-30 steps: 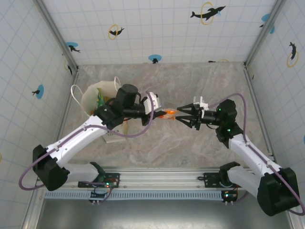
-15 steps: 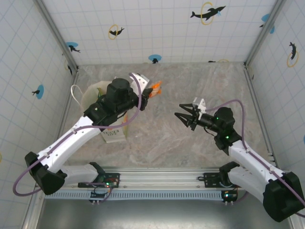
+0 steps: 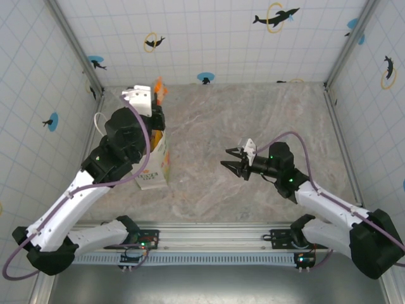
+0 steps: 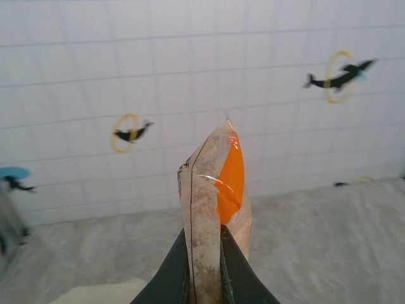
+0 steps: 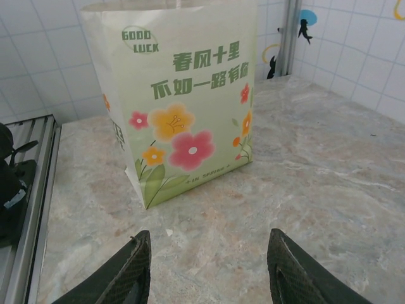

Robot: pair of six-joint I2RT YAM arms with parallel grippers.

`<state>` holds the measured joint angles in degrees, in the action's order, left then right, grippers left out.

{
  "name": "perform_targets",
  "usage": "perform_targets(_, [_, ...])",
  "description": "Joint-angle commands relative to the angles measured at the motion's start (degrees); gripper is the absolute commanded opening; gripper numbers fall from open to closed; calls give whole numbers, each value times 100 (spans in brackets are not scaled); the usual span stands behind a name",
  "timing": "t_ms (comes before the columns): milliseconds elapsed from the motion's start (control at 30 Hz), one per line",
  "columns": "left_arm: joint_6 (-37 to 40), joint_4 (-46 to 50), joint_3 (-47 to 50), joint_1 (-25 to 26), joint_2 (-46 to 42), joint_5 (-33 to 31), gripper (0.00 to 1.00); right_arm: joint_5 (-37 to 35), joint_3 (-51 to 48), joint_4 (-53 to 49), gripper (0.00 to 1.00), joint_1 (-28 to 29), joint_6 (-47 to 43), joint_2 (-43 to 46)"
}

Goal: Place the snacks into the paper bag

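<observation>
**A:** What do we have at the far left?

**B:** We see the paper bag (image 3: pixel 155 166) standing upright on the desk (image 3: pixel 253 114), near the left wall. One thin white handle (image 3: pixel 97 121) loops out on its left side. The left arm is raised over it and covers most of its open top.

**A:** And the left fingers (image 3: pixel 155 109)?

**B:** We find them clenched on a snack packet (image 3: pixel 158 85), a clear one with an orange patch. In the left wrist view the fingers (image 4: pixel 182 266) pinch its lower end and the packet (image 4: pixel 215 190) stands straight up between them, in front of the tiled back wall (image 4: pixel 190 76).

**A:** So where is that packet in relation to the bag?

**B:** It is up in the air, not inside. From above it sits past the bag's far edge, towards the back wall. We cannot tell whether it hangs over the bag's mouth.

**A:** Moving right, what do we make of the other arm?

**B:** The right fingers (image 3: pixel 229 166) are partly open, grasping nothing, low over the middle of the desk and well apart from the bag. They point left, towards it.

**A:** What does its own camera give us?

**B:** We see both fingers (image 5: pixel 130 272) parted at the bottom edge, bare marbled desk (image 5: pixel 316 190) between them, and beyond them the bag's (image 5: pixel 183 95) printed side with flowers and a small green logo.
</observation>
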<state>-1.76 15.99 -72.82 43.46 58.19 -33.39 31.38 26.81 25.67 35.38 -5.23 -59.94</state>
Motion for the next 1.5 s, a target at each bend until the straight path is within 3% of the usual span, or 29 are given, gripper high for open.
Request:
perform_targets(0, [-12, 183, -56, 4, -114, -1431, 7, -132, 305, -139, 50, 91, -193, -120])
perform_targets(167, [-344, 554, 126, 4, -221, -2170, 8, -202, 414, -223, 50, 166, -206, -293])
perform_targets(300, [-911, 1247, -24, 4, -119, -2303, 8, -202, 451, -273, 51, 228, -202, -365])
perform_targets(533, [-2165, 2221, -100, 4, 83, -1504, 9, -133, 853, -622, 52, 252, 380, -690])
perform_targets(700, [-2619, 2709, -156, -4, 391, -1328, 12, 4, 1121, -809, 53, 265, 615, -932])
perform_targets(833, [-2707, 2876, -307, -4, 576, -1398, 15, 97, 1208, -787, 53, 311, 720, -1019])
perform_targets(1033, [-2653, 2928, -728, -4, 715, -1521, 40, 178, 1382, -721, 55, 381, 1052, -1137])
perform_targets(1100, [-2558, 2906, -849, -65, 702, -1445, 41, 291, 1489, -630, 55, 396, 1285, -1229])
perform_targets(1233, [-2403, 2904, -1156, -782, 632, -399, 42, 413, 1934, -611, 56, 495, 1796, -1498])
perform_targets(1467, [-2164, 3511, -2035, -1435, 838, 39, 49, 491, 3043, -577, 56, 661, 2958, -2210])
